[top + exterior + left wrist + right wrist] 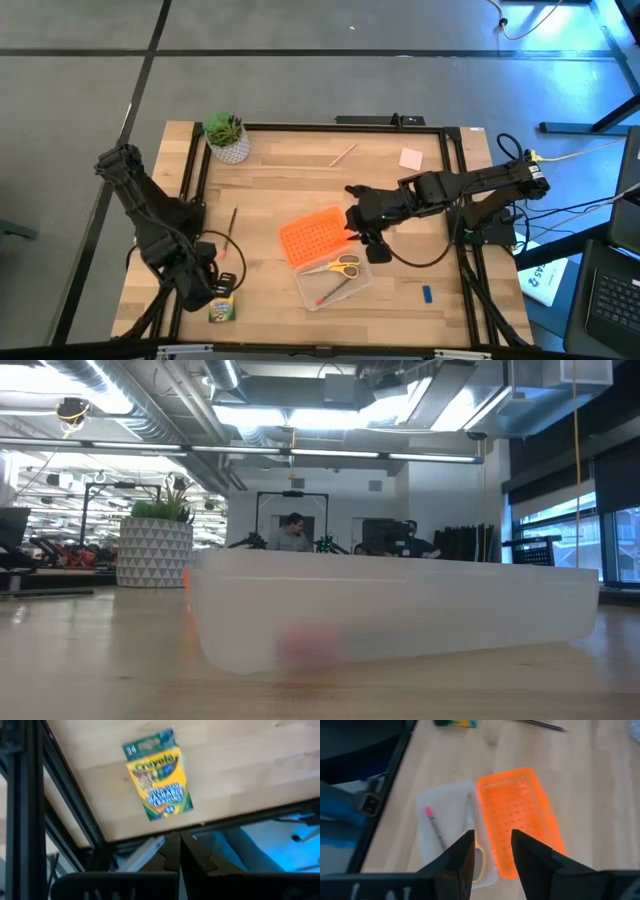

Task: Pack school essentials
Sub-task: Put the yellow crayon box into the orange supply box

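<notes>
A clear case (335,282) (445,827) (400,610) holds the yellow-handled scissors (345,266) and a red-tipped pencil (331,293) (435,827). Its orange perforated lid (314,237) (520,820) lies against the case's far-left side. My right gripper (358,238) (492,850) is open and hovers over the lid and case, touching nothing. My left gripper (205,285) (180,852) is shut near the table's near-left corner, well above the crayon box (222,308) (159,775), which lies flat. Also on the table are a dark pencil (232,230), a pale pencil (343,154), a pink note pad (411,158) and a blue eraser (427,294).
A potted plant (228,137) (155,540) stands at the far-left corner. A black frame (330,126) runs round the table top. A cable (420,258) hangs from the right arm over the table. A person sits in the room beyond (293,532).
</notes>
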